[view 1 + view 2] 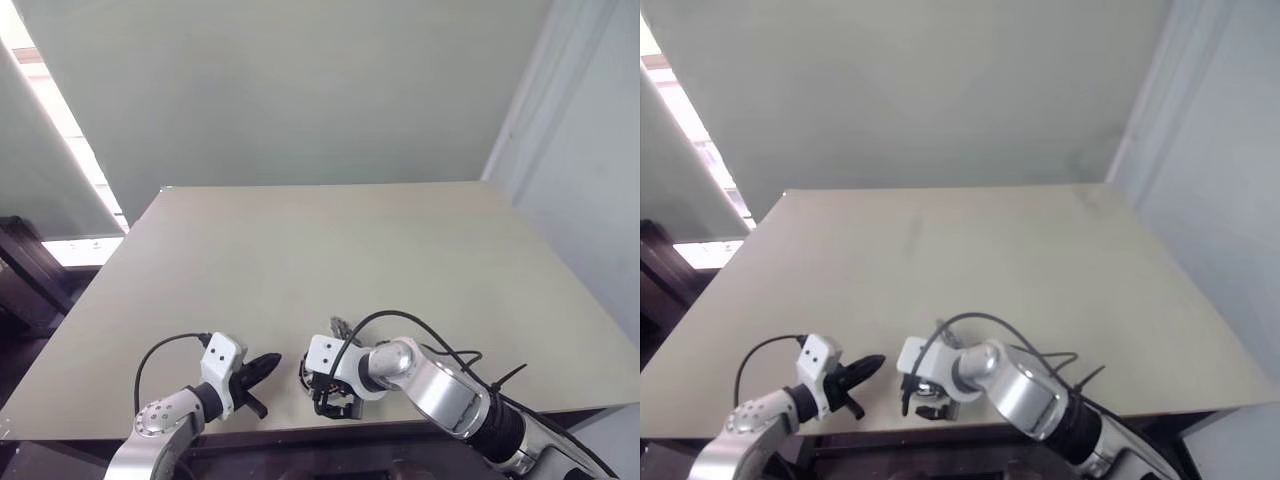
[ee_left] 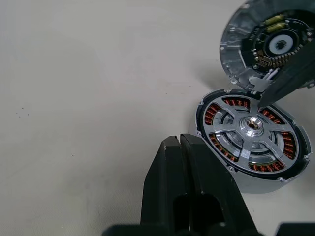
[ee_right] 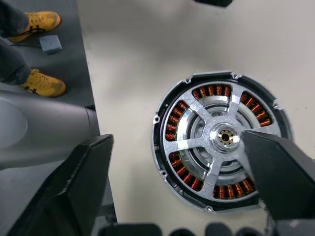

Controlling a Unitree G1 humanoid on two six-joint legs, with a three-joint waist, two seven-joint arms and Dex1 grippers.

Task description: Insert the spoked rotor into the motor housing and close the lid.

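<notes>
Black left gripper has its fingers pressed together on nothing, parked just beside the housing, which sits near the table front edge. Rotor looks already seated in there, silvery spokes lying flat over the copper windings, hub dead centre. So what's left is the lid, I'd say. It's standing tilted just past the housing on the far side from the left fingers, inner face showing. Right gripper hangs right over the housing, fingers spread wide and holding nothing, one dark fingertip across the lid's edge, so that arm's clearly nearer to it.
</notes>
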